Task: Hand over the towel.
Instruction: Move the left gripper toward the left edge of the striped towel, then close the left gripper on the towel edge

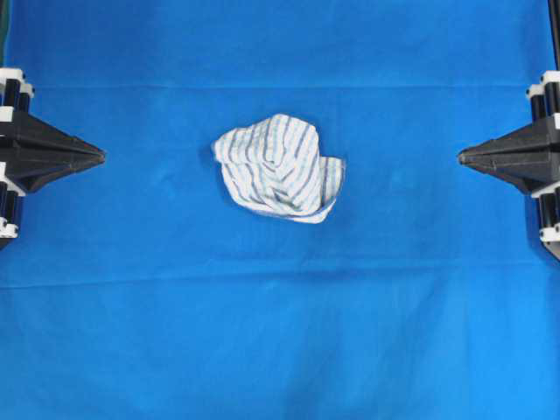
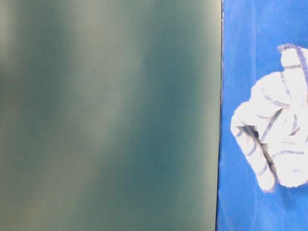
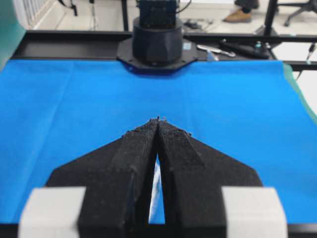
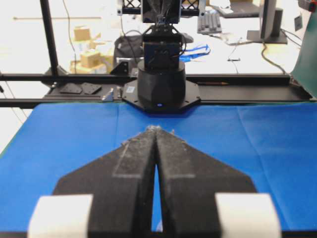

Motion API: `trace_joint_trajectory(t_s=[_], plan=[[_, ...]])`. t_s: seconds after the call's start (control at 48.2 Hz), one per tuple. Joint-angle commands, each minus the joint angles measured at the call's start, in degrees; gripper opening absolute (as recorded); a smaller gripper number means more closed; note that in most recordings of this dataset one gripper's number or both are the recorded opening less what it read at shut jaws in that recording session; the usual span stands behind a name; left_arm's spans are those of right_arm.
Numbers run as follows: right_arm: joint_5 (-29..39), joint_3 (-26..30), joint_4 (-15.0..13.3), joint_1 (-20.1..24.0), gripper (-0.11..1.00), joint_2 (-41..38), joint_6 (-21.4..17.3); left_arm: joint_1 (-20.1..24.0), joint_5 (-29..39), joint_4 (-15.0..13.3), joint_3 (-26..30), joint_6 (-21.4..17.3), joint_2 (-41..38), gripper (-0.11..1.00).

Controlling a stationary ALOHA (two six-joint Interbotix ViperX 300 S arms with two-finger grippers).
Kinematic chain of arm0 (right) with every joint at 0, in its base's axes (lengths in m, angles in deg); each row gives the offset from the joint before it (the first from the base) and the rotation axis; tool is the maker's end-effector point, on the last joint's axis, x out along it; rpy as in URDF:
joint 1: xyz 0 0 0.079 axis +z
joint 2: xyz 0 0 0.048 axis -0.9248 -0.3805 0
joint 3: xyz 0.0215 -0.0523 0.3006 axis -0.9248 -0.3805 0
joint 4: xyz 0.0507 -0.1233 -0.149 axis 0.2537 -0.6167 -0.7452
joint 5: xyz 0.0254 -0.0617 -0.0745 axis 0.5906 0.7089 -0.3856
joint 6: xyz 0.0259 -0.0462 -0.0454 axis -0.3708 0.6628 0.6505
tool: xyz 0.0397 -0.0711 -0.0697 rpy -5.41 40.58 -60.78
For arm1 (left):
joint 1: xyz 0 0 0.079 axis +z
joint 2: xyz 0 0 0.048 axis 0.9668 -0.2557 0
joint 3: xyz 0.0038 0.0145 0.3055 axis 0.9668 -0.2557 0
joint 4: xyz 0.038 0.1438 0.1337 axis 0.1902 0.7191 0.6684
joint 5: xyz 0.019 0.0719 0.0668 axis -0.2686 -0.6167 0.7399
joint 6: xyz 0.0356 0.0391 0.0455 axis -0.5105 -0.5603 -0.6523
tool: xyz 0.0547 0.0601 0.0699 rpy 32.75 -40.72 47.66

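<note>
Nothing of the handover looks begun. The towel (image 1: 278, 168) lies crumpled mid-surface on the blue cloth (image 1: 280, 350), untouched. The left end effector (image 1: 98, 157) and right end effector (image 1: 464, 157) sit well apart at opposite edges, both pressed together and empty.

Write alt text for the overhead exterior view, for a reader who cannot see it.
A crumpled white towel with thin blue and grey stripes lies near the middle of a large blue cloth. The left gripper and right gripper point at it from opposite edges, both shut and well apart from it.
</note>
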Motion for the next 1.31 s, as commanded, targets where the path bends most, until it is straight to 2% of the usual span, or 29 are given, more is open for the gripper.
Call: trace_joint_trajectory(t_s=[0.0, 0.145, 0.332, 0.602, 0.664, 0.85, 0.954, 1.016, 1.286], plan=[[-0.7, 1.1, 0.0, 0.2, 0.0, -0.5, 0.1, 0.1, -0.4, -1.0, 0.8, 0.0, -1.0, 0.0], [-0.5, 1.7, 0.0, 0.2, 0.0, -0.4, 0.3, 0.4, -0.8, -1.1, 1.1, -0.1, -2.2, 0.0], [-0.1, 1.9, 0.1, 0.2, 0.0, -0.5, 0.0, 3.3, -1.1, -1.2, 3.9, 0.0, -7.2, 0.0], [0.1, 1.8, 0.1, 0.2, 0.0, -1.0, 0.0, 7.7, -0.8, -1.2, 10.4, -1.1, -22.7, 0.02], [0.2, 1.8, 0.0, 0.2, 0.0, -1.0, 0.1, 8.1, 0.7, -1.2, 12.3, -1.3, -26.8, 0.12], [1.3, 1.9, 0.1, 0.2, 0.0, -1.0, 0.4, 8.7, 8.3, -1.2, 18.6, -1.6, -38.8, 0.65], [1.7, 1.8, 0.1, 0.2, 0.0, -1.2, 0.4, 9.2, 10.9, -1.2, 20.7, -1.8, -45.1, 0.89], [1.7, 1.7, 0.0, 0.2, 0.0, -1.7, 0.4, 9.9, 11.3, -1.2, 21.4, -1.7, -49.1, 0.94], [1.8, 1.6, 0.0, 0.2, 0.0, -3.2, 0.4, 11.6, 7.6, -1.2, 22.3, -1.7, -59.8, 0.93]])
